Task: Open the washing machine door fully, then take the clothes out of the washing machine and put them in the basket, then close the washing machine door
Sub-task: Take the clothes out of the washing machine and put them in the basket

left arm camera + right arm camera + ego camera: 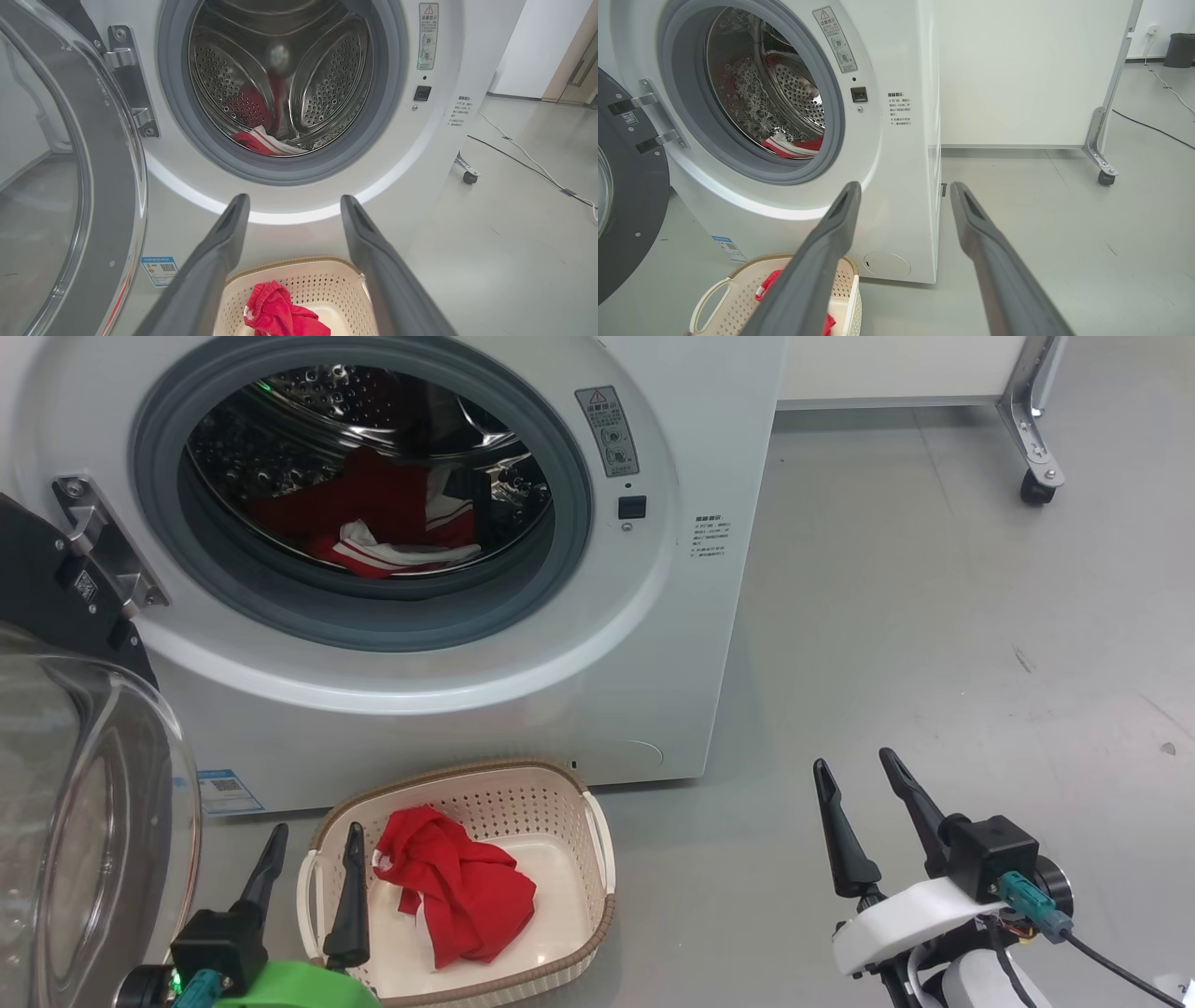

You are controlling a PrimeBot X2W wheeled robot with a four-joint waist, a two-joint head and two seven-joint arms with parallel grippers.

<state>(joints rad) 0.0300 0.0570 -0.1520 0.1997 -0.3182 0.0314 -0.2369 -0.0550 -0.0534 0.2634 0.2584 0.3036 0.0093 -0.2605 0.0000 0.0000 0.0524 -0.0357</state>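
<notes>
Laundry sits in two places. Inside the washing machine (pixel 672 644), at the bottom of the steel drum (pixel 280 439), lie red clothes (pixel 373 509) with white stripe trim, a white piece among them. On the floor (pixel 934 635) just in front of the washing machine, below its opening, stands the cream basket (pixel 523 775), and one crumpled red garment (pixel 462 887) lies in it. The door (pixel 84 821) is swung wide open to the left of the washing machine's opening, hanging on its metal hinge (pixel 103 546), its clear glass bowl bulging outward. A small blue label (pixel 224 791) is stuck low on the washing machine's front, just beside the door's edge.

The left gripper (pixel 316 831) hangs in front of the washing machine, at the basket's left rim, fingers spread apart and holding nothing; in the head view one finger overlaps the basket's left wall, the other stands just outside it. The right gripper (pixel 853 761) hovers over the floor to the right of the washing machine's front, well apart from the basket, its fingers also spread and empty. Farther right of the washing machine, a metal leg with a caster (pixel 1034 485) rests on the floor.
</notes>
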